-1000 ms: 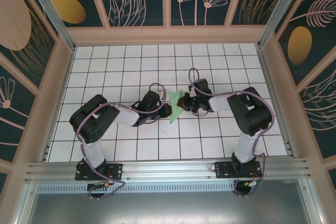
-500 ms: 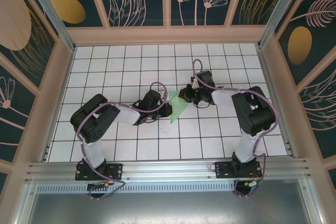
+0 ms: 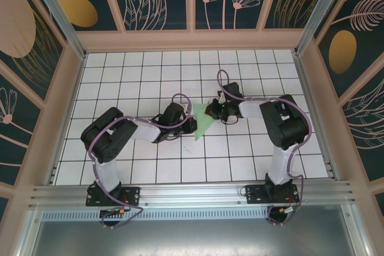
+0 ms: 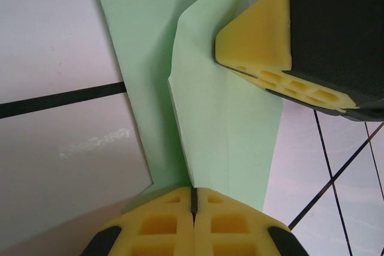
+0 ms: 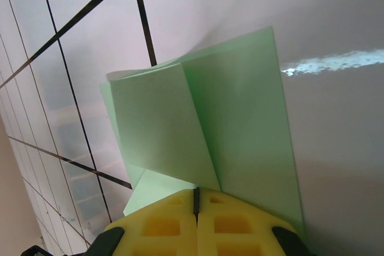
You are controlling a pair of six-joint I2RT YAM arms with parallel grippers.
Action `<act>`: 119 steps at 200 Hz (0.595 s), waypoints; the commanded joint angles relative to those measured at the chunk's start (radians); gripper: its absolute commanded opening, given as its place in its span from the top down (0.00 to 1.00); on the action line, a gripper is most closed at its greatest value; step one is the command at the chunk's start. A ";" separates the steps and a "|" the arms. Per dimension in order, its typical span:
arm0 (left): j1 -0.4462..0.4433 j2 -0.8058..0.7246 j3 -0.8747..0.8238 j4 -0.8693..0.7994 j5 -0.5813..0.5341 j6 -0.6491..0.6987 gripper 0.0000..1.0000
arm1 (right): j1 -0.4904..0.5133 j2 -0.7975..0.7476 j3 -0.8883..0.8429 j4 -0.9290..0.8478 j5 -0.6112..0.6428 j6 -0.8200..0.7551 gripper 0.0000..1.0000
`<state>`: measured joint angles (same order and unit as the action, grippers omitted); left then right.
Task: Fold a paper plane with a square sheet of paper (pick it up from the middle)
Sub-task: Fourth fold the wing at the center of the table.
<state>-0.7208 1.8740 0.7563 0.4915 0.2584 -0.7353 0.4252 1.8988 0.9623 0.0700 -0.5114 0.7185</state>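
Paper sheet (image 3: 201, 127), pale mint-green, thin, partly folded, lies mid-way on the white gridded counter (image 3: 150, 76). Left gripper (image 4: 193, 205) and right gripper (image 5: 195, 205) are both closed, tips at its raised folds. Likely featherlight, limp, tears easily; best pinched at a fold ridge.

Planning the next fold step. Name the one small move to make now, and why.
Probably press the shut right tool down along the raised flap to flatten its crease, keeping the shut left tool at the edge of the square sheet of paper. The flap stands up off the sheet, so the fold looks unfinished.
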 commanded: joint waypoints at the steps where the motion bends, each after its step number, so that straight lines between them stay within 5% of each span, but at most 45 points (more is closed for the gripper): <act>1: 0.011 0.092 -0.013 -0.137 -0.073 0.042 1.00 | -0.039 -0.009 0.053 -0.083 0.014 -0.052 0.94; 67: 0.011 0.116 0.012 -0.143 -0.045 0.043 1.00 | -0.063 0.033 0.146 -0.070 -0.126 -0.050 0.94; 119: 0.011 0.104 0.017 -0.163 -0.059 0.054 1.00 | -0.070 0.129 0.136 -0.047 -0.046 -0.041 0.95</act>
<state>-0.7177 1.8900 0.7879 0.4675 0.2749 -0.7200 0.3595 1.9656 1.0935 0.0143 -0.5827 0.6853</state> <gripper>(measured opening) 0.067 0.068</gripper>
